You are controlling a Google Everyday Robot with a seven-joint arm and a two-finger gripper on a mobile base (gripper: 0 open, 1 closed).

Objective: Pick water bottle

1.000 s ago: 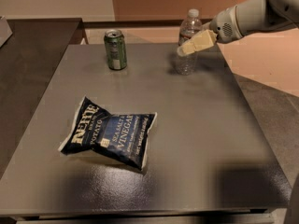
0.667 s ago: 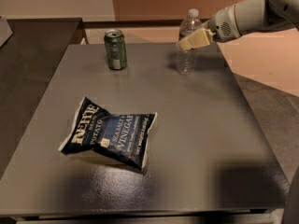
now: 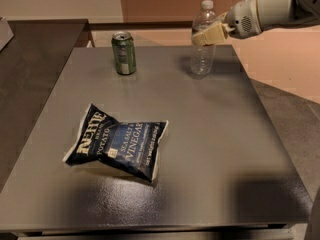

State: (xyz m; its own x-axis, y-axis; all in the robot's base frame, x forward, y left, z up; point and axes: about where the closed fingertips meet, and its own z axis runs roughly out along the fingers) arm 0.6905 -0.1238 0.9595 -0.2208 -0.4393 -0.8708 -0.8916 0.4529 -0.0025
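The water bottle [image 3: 202, 54] is clear and ribbed with a white cap. It stands upright near the far right edge of the grey table [image 3: 210, 134]. My gripper [image 3: 209, 34] reaches in from the upper right on a white arm. Its beige tip lies across the front of the bottle's upper body, just below the neck, and hides part of the bottle there. The bottle's base rests on or very close to the tabletop.
A green drink can [image 3: 123, 53] stands at the far left-centre of the table. A dark blue bag of salt and vinegar chips [image 3: 116, 147] lies in the near left-centre. A dark counter [image 3: 35, 59] adjoins the table on the left. Floor lies to the right.
My gripper has moved up together with the bottle. The bottle now stands a little straighter. The can and the chip bag have not moved.
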